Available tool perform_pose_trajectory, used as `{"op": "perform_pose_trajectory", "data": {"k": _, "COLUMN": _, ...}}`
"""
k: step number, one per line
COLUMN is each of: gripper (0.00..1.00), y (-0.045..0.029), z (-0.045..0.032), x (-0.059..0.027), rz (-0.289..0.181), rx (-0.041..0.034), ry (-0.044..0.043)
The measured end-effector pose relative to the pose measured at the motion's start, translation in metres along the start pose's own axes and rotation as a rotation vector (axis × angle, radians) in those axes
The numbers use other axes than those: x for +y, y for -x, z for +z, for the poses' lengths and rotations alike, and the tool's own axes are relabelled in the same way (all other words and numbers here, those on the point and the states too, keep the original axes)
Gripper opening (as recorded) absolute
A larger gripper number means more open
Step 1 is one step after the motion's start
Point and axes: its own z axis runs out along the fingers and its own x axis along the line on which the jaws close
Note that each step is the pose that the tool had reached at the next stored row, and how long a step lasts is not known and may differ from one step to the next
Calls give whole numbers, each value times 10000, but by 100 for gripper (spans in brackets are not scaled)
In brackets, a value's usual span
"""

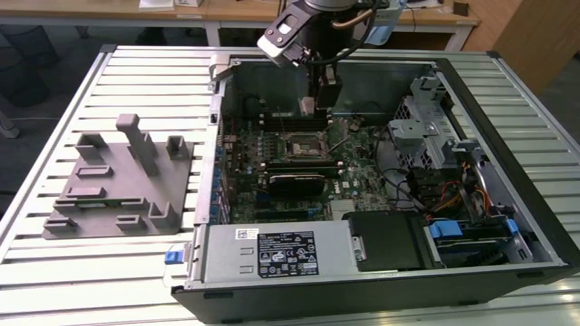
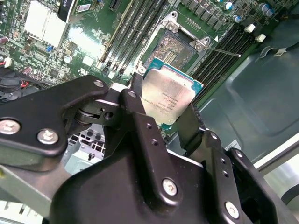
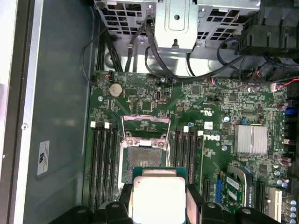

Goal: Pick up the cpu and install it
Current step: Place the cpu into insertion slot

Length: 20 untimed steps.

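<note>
The cpu (image 2: 170, 95), a small square chip with a pale silver top, is clamped by two opposite edges between my black gripper (image 2: 163, 109) fingers (image 2: 189, 126). In the first wrist view the cpu (image 3: 159, 198) hangs above the motherboard, just beside the open socket (image 3: 142, 156), whose metal frame is swung up. In the exterior view my gripper (image 1: 311, 105) reaches down into the open computer case, holding the cpu (image 1: 307, 106) a short way above and behind the black socket (image 1: 299, 144). The socket (image 2: 175, 49) has nothing in it.
A grey plastic tray (image 1: 118, 183) with upright blocks lies on the slatted table at the exterior view's left. Memory slots (image 3: 100, 158) flank the socket. A heatsink (image 3: 252, 140), drive cage (image 1: 426, 129), cables (image 1: 444, 197) and power supply (image 1: 272, 255) crowd the case.
</note>
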Motion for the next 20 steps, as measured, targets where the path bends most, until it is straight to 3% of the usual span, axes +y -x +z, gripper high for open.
{"op": "perform_pose_trajectory", "data": {"k": 7, "gripper": 54, "y": -48, "z": 87, "x": -1, "rz": 99, "rx": -4, "ry": 0}}
{"op": "perform_pose_trajectory", "data": {"k": 16, "gripper": 54, "y": -51, "z": 221, "x": -6, "rz": 161, "rx": -6, "ry": 1}}
{"op": "perform_pose_trajectory", "data": {"k": 20, "gripper": 54, "y": -51, "z": 239, "x": -6, "rz": 161, "rx": -8, "ry": 0}}
